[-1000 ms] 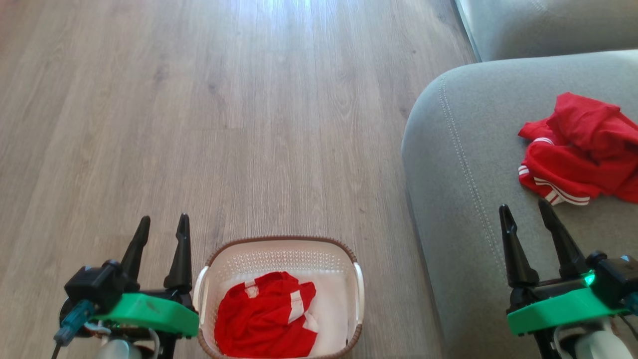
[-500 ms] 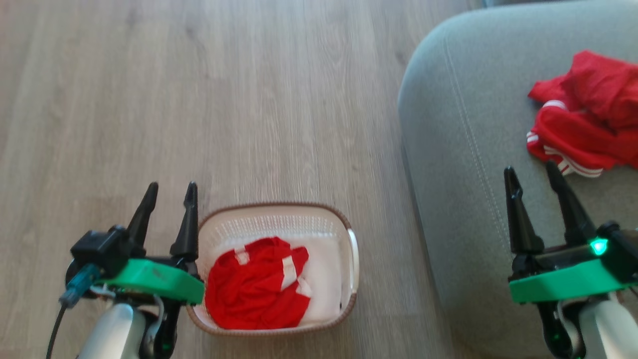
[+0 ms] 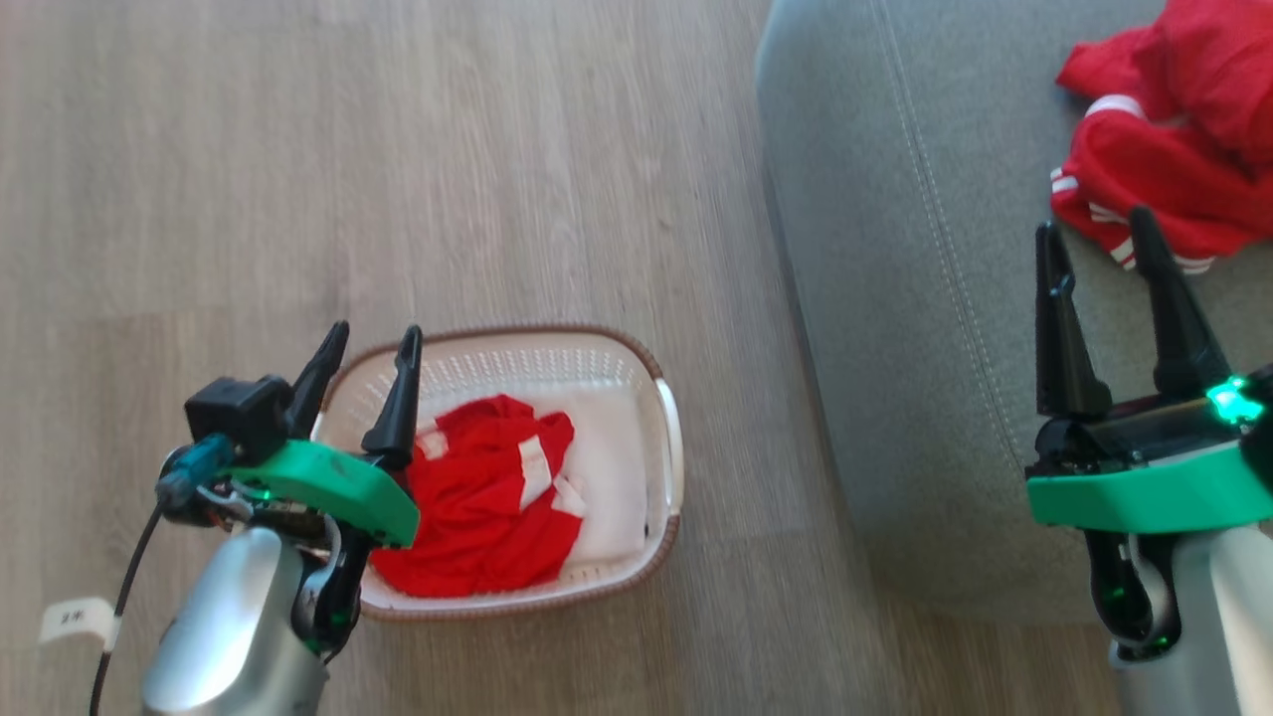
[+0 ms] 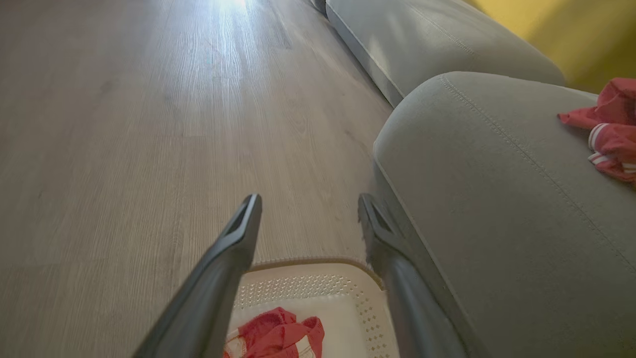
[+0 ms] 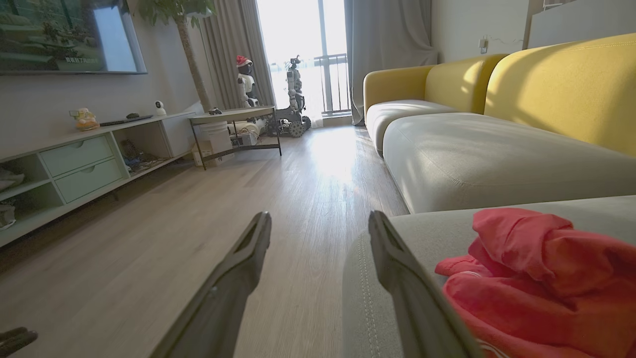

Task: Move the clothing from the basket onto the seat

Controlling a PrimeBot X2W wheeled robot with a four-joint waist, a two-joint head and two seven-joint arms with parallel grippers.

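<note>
The white basket (image 3: pixel 636 398) with its brown rim stands on the wooden floor, left of the grey seat (image 3: pixel 895 298). One red garment with white patches (image 3: pixel 477 507) lies crumpled inside the basket (image 4: pixel 348 293). Another red garment with white stripes (image 3: pixel 1164 139) rests on the seat (image 5: pixel 357 298), seen too in the right wrist view (image 5: pixel 536 273). My left gripper (image 3: pixel 368 343) hangs open over the basket's left rim, holding nothing. My right gripper (image 3: pixel 1089 229) is open above the seat, just beside the striped garment (image 4: pixel 611 129).
A second grey cushion (image 4: pixel 422 44) and yellow sofa backs (image 5: pixel 561 84) lie further along. Across the floor stand a low TV cabinet (image 5: pixel 74 169), a side table (image 5: pixel 233 117) and another robot (image 5: pixel 293 94) by the window. A cable with a white tag (image 3: pixel 75 619) trails from my left arm.
The head camera has tilted down, so basket and seat sit higher in the picture. My left gripper has moved from beside the basket to above its left rim. Both grippers stay open.
</note>
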